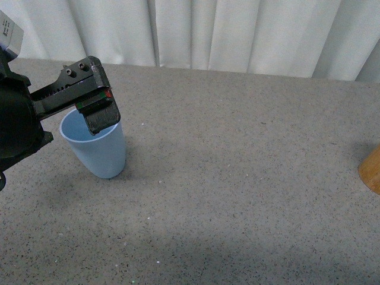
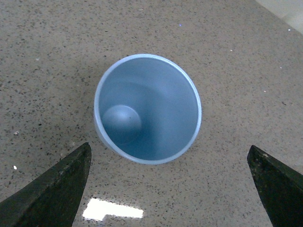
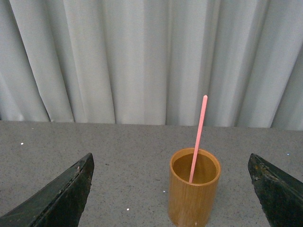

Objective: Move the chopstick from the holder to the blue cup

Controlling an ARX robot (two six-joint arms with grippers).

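The blue cup (image 1: pixel 95 148) stands upright at the left of the table, and my left gripper (image 1: pixel 95 98) hangs open just above its rim. In the left wrist view I look down into the cup (image 2: pixel 149 109), which is empty, with both fingertips (image 2: pixel 52 191) spread wide on the near side. The orange-brown holder (image 3: pixel 194 191) stands upright in the right wrist view with one pink chopstick (image 3: pixel 198 139) leaning in it. My right gripper (image 3: pixel 173 198) is open and short of the holder. In the front view only the holder's edge (image 1: pixel 371 169) shows at far right.
The grey speckled table (image 1: pixel 237 178) runs to a white curtain (image 1: pixel 208 32) at the back. A bright light reflection lies on the table (image 2: pixel 112 209) between the left fingers.
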